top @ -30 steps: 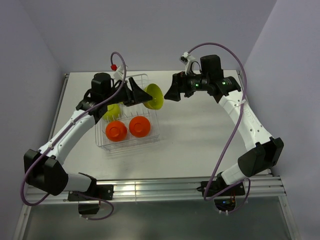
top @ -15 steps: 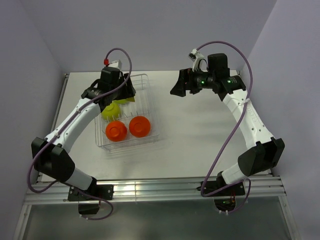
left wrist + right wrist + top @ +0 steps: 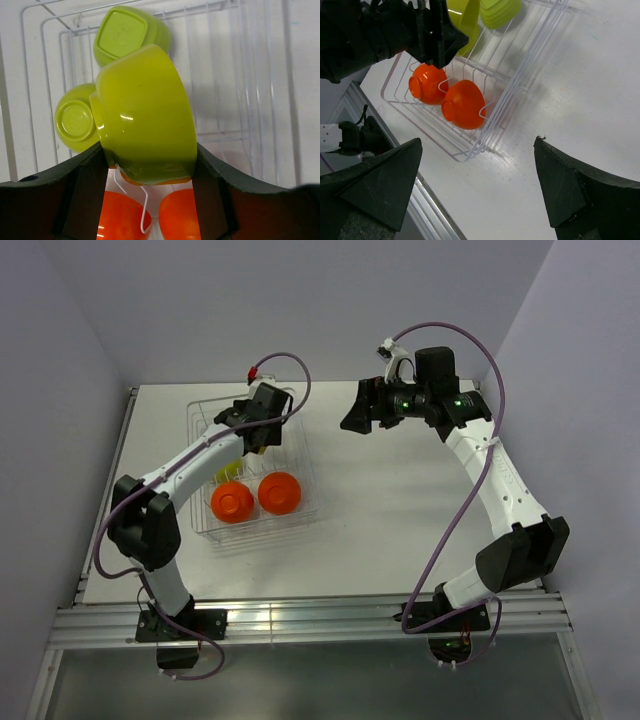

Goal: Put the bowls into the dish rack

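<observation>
1. Placing step: the left gripper point(image 3: 148, 162) hangs over the dish rack point(image 3: 300, 455), its fingers clamped on the sides of a lime green bowl point(image 3: 145, 120) tipped on edge, base towards the left.
2. The rack sits on the left half of the table point(image 3: 400, 510). Two green bowls point(image 3: 75, 117) lie upside down at its far end and two orange bowls point(image 3: 232, 502) at its near end.
3. Next move, by the look of it: lower the held bowl into the free rows to the right of the green pair, then let go without knocking its neighbours.
4. The left arm stretches from the near left corner out over the rack, wrist pointing down.
5. The right gripper point(image 3: 477, 150) holds nothing. Its fingers are spread wide above bare table just right of the rack, on an arm arched high from the near right.
</observation>
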`<action>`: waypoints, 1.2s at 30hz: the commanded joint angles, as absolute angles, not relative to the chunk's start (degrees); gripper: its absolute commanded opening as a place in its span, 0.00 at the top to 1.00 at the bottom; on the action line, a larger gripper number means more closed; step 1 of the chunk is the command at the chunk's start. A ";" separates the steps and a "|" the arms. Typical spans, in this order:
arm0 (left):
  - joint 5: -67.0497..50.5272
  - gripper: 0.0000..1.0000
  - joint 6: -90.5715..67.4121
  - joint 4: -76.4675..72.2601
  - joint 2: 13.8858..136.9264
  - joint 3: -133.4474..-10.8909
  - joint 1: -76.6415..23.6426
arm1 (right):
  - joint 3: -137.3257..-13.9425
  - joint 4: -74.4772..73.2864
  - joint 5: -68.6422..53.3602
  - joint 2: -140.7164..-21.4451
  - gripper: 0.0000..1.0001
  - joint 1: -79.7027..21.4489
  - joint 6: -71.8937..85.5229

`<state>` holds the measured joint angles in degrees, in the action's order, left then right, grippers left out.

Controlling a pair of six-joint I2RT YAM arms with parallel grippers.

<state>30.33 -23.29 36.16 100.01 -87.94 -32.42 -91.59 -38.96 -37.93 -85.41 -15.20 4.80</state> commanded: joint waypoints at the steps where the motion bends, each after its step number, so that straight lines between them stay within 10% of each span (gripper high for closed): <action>1: 36.91 1.00 -21.97 37.44 101.33 -92.90 -32.43 | -91.67 -39.11 -38.06 -84.02 0.00 -15.03 3.69; 36: 31.38 0.94 -21.01 42.63 116.89 -101.78 -32.43 | -90.26 -41.83 -39.20 -83.93 0.00 -13.89 2.11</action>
